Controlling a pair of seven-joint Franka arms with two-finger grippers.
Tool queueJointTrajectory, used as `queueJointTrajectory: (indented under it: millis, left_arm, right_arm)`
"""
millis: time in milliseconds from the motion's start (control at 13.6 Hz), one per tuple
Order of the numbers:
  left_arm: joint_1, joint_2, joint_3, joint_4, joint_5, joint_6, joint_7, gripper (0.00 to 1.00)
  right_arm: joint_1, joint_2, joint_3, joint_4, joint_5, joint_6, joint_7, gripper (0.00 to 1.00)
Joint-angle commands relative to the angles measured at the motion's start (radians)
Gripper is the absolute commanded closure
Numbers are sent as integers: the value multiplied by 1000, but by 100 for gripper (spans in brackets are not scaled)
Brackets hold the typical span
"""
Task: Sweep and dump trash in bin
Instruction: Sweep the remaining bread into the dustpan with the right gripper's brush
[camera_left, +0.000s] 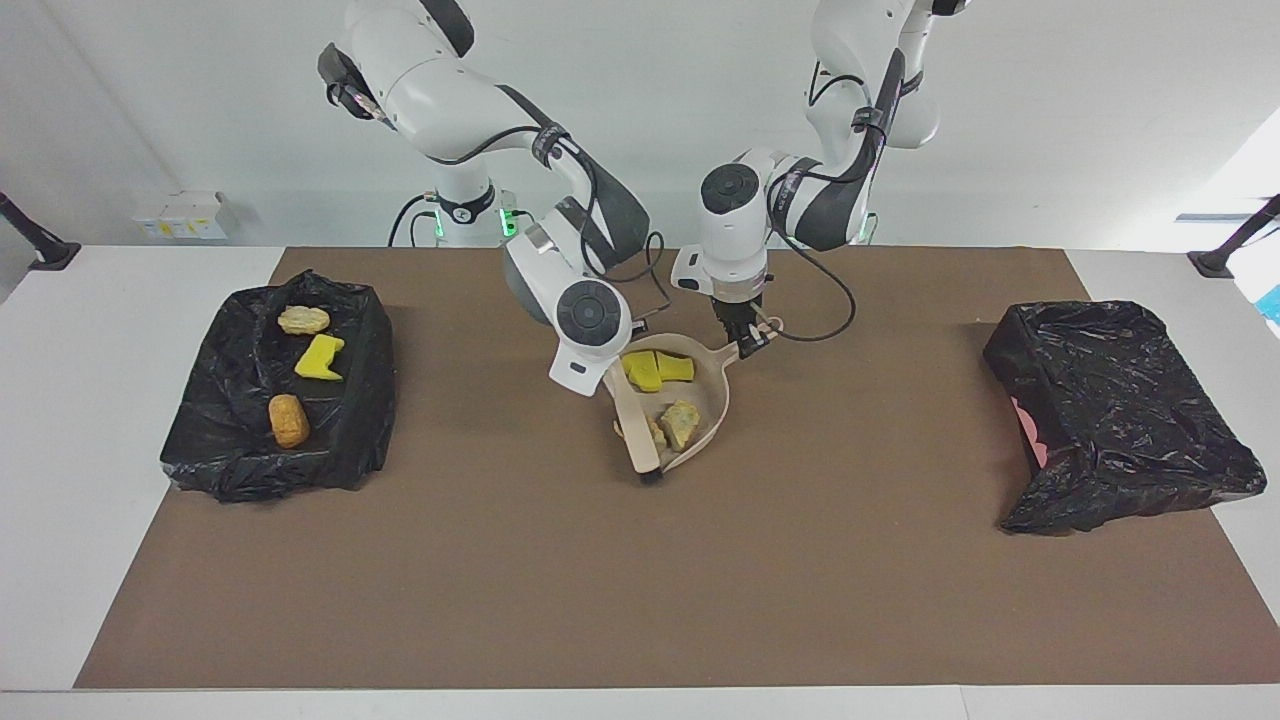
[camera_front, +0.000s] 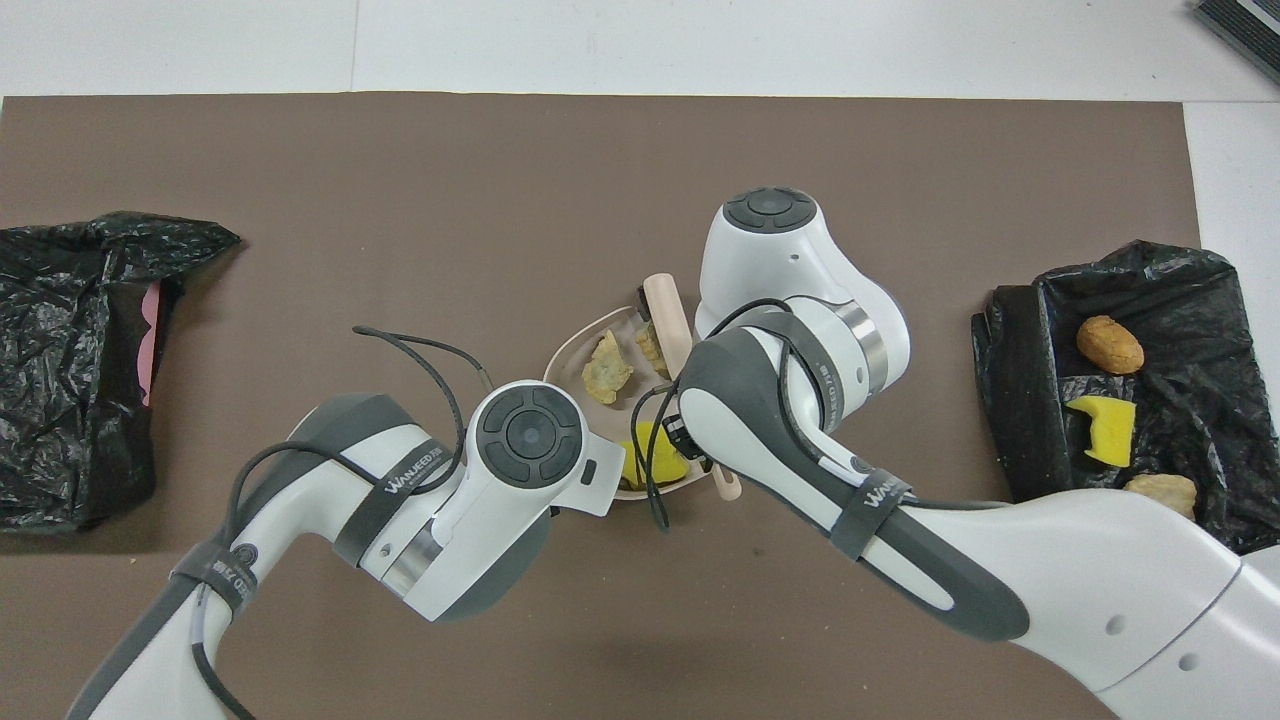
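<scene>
My left gripper (camera_left: 746, 343) is shut on the handle of the beige dustpan (camera_left: 721, 388), which lies on the brown mat mid-table. The pan holds yellow sponge pieces (camera_left: 656, 369) and a beige chunk (camera_left: 683, 424). My right gripper (camera_left: 609, 377) is shut on the beige brush (camera_left: 634, 432), whose black bristles sit at the pan's mouth. A second beige chunk (camera_left: 653, 433) lies against the brush, just inside the pan's lip. In the overhead view the dustpan (camera_front: 568, 352), brush (camera_front: 667, 313) and both chunks (camera_front: 606, 368) show. Both wrists hide the grippers there.
A black-bagged bin (camera_left: 352, 432) toward the right arm's end holds a beige chunk (camera_left: 303, 319), a yellow sponge piece (camera_left: 320, 357) and a brown lump (camera_left: 289, 420). A second black-bagged bin (camera_left: 1120, 410) stands toward the left arm's end. Brown mat lies open between them.
</scene>
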Motion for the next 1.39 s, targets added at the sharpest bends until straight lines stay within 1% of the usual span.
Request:
queueJointTrajectory:
  millis: [0,147,220,367,514,734,881,1028,1175,1321]
  left_arm:
    - [-3,-13,6,-25,18,50,-13,100]
    - [2,-10,6,-32,18,90,-7,100]
    - [9,-7,7,-32,18,105,-4,100]
    - [34,-1,6,-31,16,119,59,100]
    - [55,4,6,-25,10,119,108,100]
    - [92,16,6,-13,6,119,154,100]
    - [100,25,6,-2,3,119,165,100]
    - [126,30,6,15,3,118,188,100]
    - [153,30,6,36,-23,104,258,100]
    - [196,30,6,55,-27,89,318,100]
  right_arm:
    - [-30,-20,52,-30,63,-51,35,100]
    - [-46,-40,71,-28,73,-99,43,100]
    - [-72,-57,85,-28,79,-127,32,100]
    - [-163,-75,141,-28,97,-185,9,100]
    - [-235,-74,198,-28,97,-197,9,100]
    - [-247,-75,220,-25,97,-197,34,100]
    - [-232,-93,226,-34,97,-197,67,100]
    - [-188,-139,226,-77,96,-150,174,100]
    - [-163,-207,229,-167,96,-38,289,100]
    - [-143,-261,233,-241,97,46,380,100]
